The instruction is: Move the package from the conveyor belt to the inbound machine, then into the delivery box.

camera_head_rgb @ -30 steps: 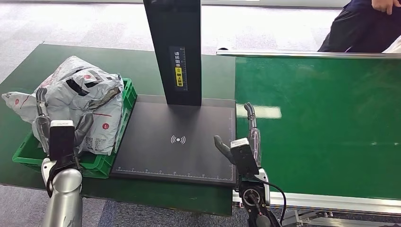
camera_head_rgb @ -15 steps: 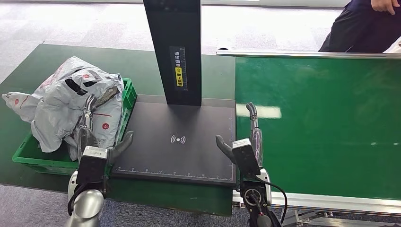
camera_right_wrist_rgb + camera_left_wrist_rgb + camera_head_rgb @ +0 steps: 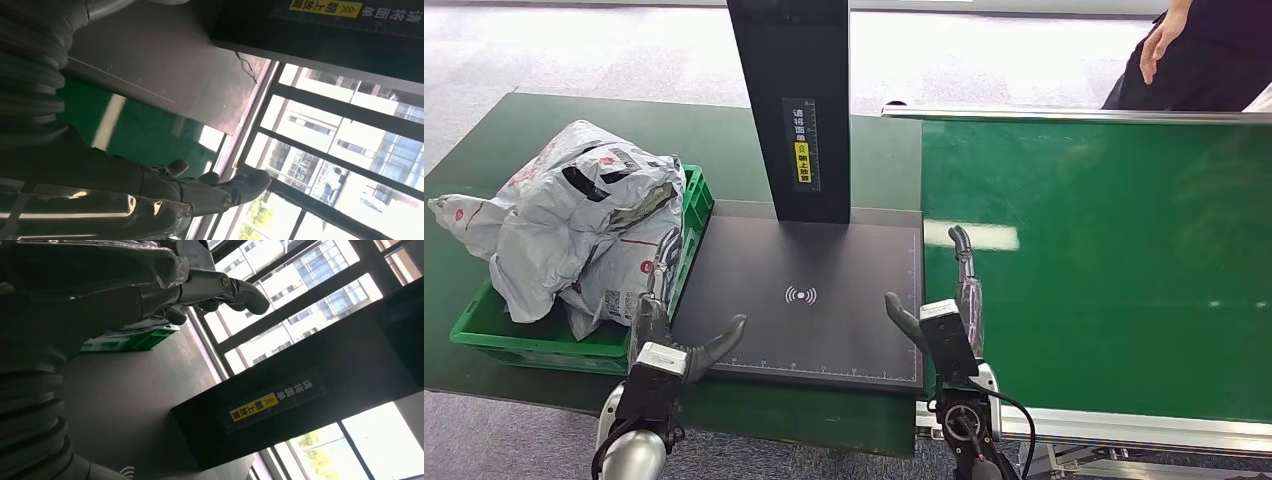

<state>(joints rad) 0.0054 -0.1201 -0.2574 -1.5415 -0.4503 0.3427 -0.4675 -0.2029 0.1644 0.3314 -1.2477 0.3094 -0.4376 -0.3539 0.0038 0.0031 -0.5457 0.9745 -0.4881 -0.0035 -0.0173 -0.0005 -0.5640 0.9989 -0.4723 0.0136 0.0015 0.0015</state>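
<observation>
Packages are sitting boxed at left, both hands hovering released, so fetching another from the belt seems next.

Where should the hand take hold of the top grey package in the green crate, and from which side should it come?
Probably at the raised, crumpled upper fold of the top grey package, coming from above. It lies heaped over other bags in the green crate, so its top is exposed while the crate walls block its lower sides. The soft wrinkled film there gives fingers something to pinch. The left hand is nearest and holds nothing.
</observation>
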